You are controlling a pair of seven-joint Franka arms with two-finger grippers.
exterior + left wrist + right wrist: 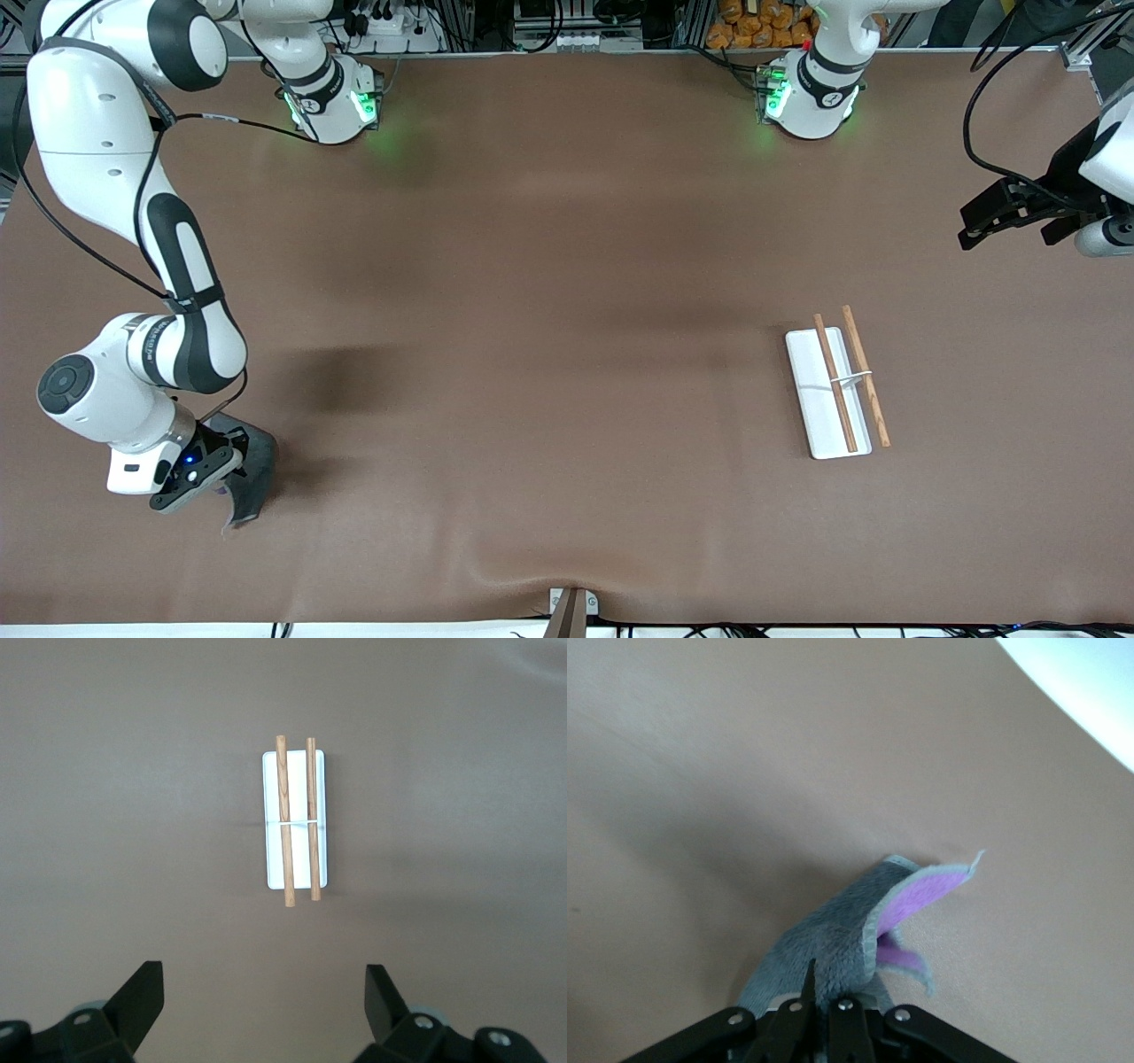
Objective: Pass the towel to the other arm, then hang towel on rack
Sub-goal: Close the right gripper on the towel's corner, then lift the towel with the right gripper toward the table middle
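The towel point(251, 483), dark grey with a purple inner side, is pinched in my right gripper point(221, 474) at the right arm's end of the table, near the front camera. In the right wrist view the towel point(850, 939) hangs from the shut fingers, its free end touching the table. The rack point(837, 385), a white tray with two brown rods and a white crosspiece, lies toward the left arm's end. My left gripper point(1001, 221) hovers open and empty above the table's edge; its wrist view shows the rack point(297, 819) between the spread fingers point(142, 997).
The brown table cover point(549, 354) spans the whole view. A small mount point(571, 607) sits at the table's edge nearest the front camera. Both arm bases stand at the edge farthest from the front camera.
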